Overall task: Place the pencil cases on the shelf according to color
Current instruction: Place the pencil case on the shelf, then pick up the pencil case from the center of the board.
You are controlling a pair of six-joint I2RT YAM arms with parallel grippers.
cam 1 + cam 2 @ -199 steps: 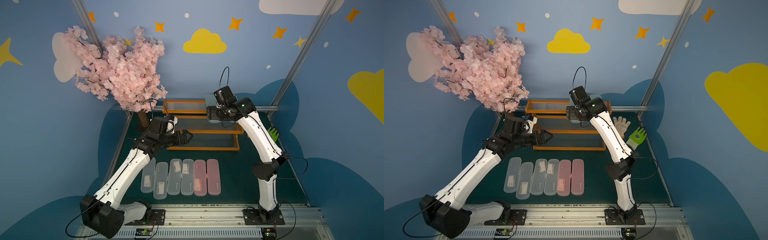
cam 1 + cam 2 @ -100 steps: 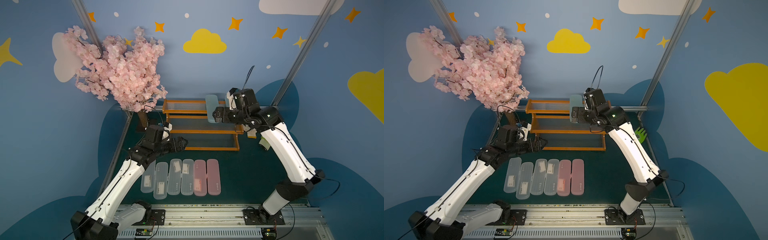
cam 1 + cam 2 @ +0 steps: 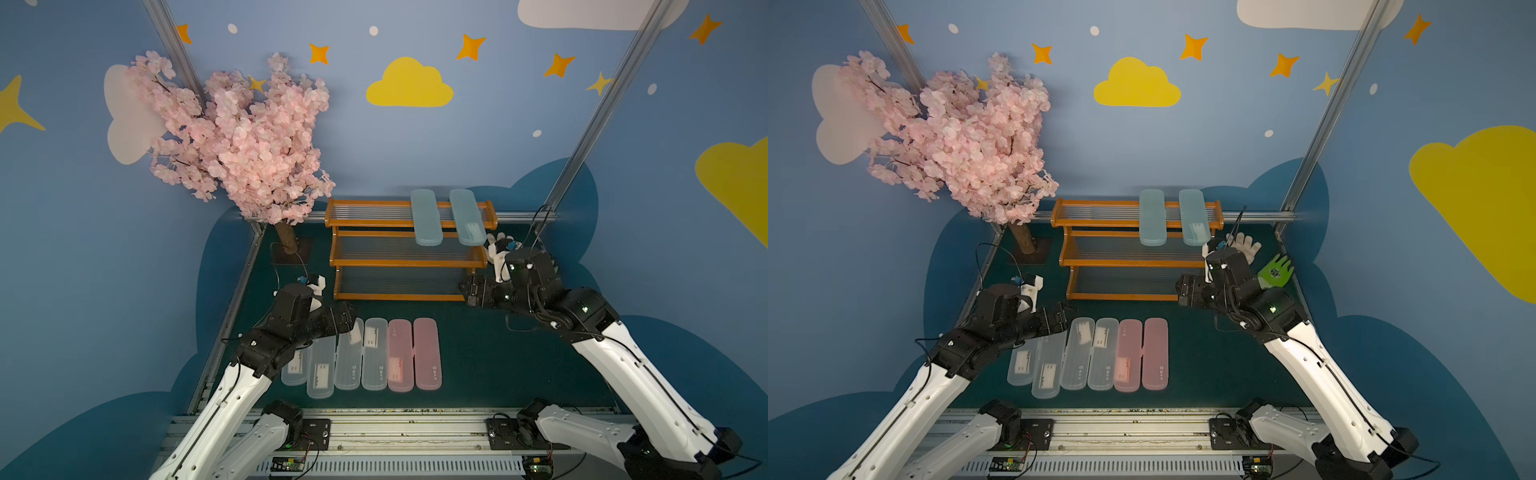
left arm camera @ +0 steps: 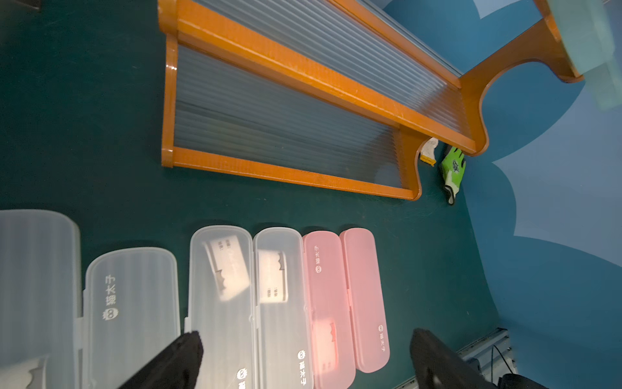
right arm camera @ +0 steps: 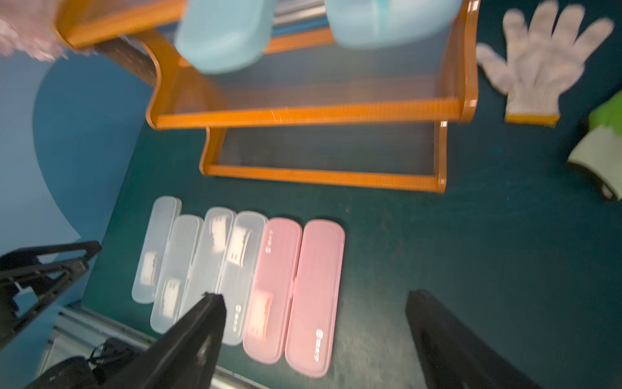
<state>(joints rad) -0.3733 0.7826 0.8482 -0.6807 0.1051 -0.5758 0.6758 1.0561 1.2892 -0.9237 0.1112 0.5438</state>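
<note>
The orange-framed shelf [image 3: 399, 296] stands at the back of the green mat. Two pale blue pencil cases [image 3: 424, 218] [image 3: 467, 218] lie side by side across the right of its top tier, their front ends overhanging. In front of it, several clear cases [image 3: 375, 353] and two pink cases [image 3: 401, 353] [image 3: 427, 353] lie in a row. My left gripper [image 3: 352, 320] hovers open and empty over the far ends of the left clear cases [image 4: 131, 303]. My right gripper [image 3: 467, 291] hangs open and empty at the shelf's front right corner, looking down on the pink cases [image 5: 316, 296].
A pink blossom tree [image 3: 241, 137] stands left of the shelf. A white glove [image 3: 1246, 245] and a green glove [image 3: 1277, 272] lie right of it. A metal rail [image 3: 395, 424] runs along the mat's front edge.
My right arm has drawn back and down from the top tier, leaving a blue case there. My left arm has pulled back from the shelf to above the clear cases.
</note>
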